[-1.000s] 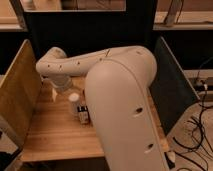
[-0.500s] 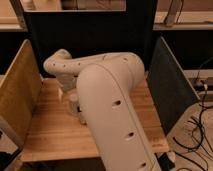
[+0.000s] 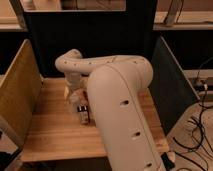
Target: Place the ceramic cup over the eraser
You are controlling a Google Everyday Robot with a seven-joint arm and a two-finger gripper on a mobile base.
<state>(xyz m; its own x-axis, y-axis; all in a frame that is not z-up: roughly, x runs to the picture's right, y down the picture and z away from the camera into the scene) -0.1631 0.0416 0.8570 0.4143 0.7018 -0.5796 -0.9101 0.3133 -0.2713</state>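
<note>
- Arm (image 3: 120, 100) has swung since the earlier frame: its forearm now fills the right foreground, and the gripper (image 3: 75, 94) has dropped low over the wooden table (image 3: 50, 130).
- Gripper jaws are spread wide; nothing visibly grasped.
- Ceramic cup (image 3: 74, 102) sits right at the gripper, mostly masked by it; can't tell if they touch.
- Eraser (image 3: 84, 114) lies flat just beside the gripper, on the camera side and slightly right.
- Judgement: the cup is likely light, rigid, glaze-slick and chippable. Pinch across the rim or wall, squeeze moderately, no dropping.
</note>
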